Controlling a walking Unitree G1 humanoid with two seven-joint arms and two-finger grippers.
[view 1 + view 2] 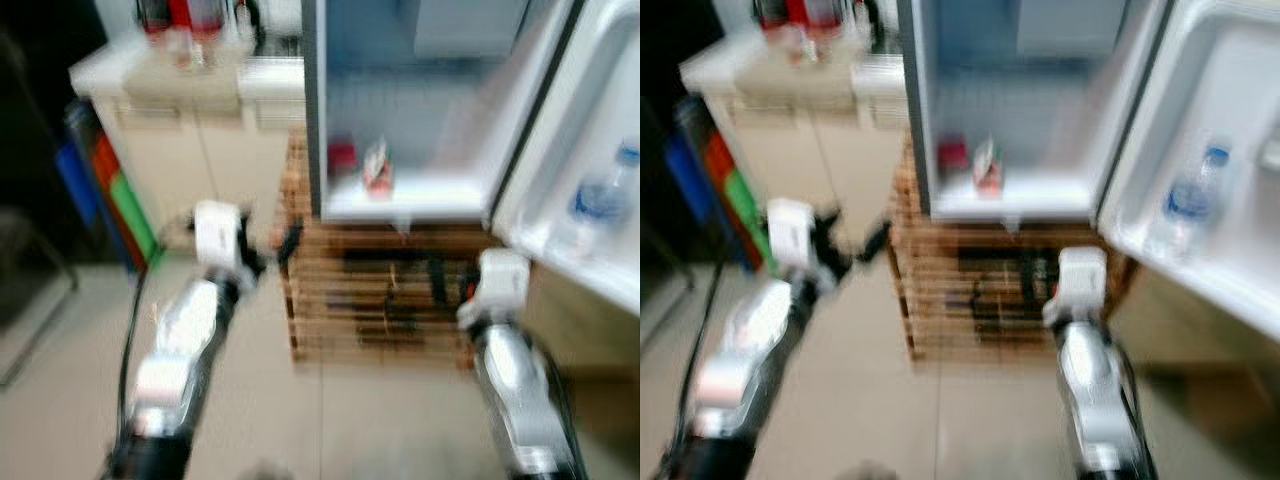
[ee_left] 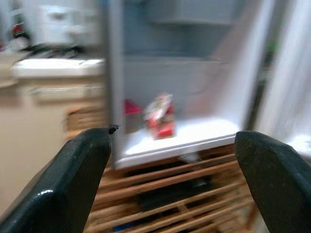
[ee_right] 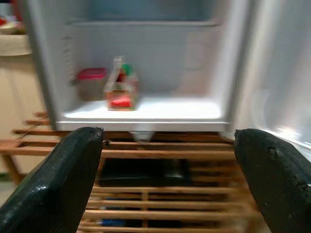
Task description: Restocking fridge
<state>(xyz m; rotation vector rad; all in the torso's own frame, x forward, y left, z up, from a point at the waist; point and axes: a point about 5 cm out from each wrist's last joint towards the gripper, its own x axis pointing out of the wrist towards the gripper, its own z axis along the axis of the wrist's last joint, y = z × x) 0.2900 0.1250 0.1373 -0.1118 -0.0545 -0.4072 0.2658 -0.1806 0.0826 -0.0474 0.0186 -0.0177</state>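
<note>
fridge (image 1: 400, 205) open ahead of both claws, nothing in hand to stock.
carton (image 3: 120, 90) and red tub (image 3: 91, 81) sit on the bottom shelf, beyond and above the fingertips. views are blurred: risk is clipping the open door (image 1: 590, 150) with its bottle (image 1: 598, 200), or the wooden rack (image 3: 155, 160) under the fridge. left gripper (image 2: 175, 179) and right gripper (image 3: 170, 179) both spread wide, empty, touching nothing.

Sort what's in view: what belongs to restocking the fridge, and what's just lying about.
Job:
fridge, door open
carton on its shelf
red tub beside it
water bottle in the door
left gripper and right gripper, open, empty

Lying about:
wooden rack
counter
</note>
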